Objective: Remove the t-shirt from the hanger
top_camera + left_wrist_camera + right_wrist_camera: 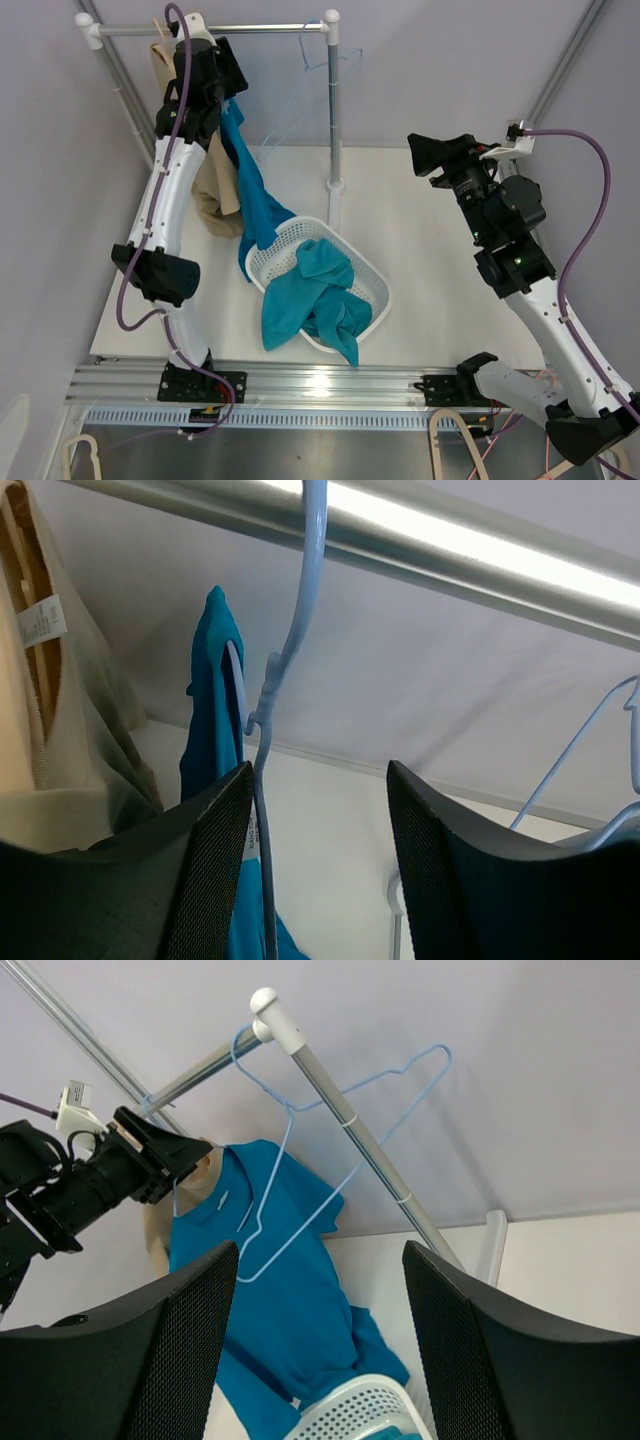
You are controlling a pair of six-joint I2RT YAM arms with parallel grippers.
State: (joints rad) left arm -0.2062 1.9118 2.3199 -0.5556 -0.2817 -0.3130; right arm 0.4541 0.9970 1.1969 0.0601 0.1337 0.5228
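Observation:
A teal t-shirt [252,195] hangs on a light-blue hanger [296,630] hooked over the rack's rail [250,29] at the left. Its lower end trails down to the white basket [375,283]. My left gripper [230,80] is raised just under the rail, jaws open. In the left wrist view [320,772] the hanger's neck runs between the fingers, close to the left finger [215,865]. The shirt also shows in the left wrist view [210,710] and the right wrist view [290,1330]. My right gripper [421,155] is open and empty, held high at the right, facing the rack [320,1250].
A beige garment [215,190] hangs left of the teal shirt. An empty light-blue hanger hangs at the rail's right end by the upright post [334,110]. Another teal shirt [320,295] lies in the basket and spills over its front edge.

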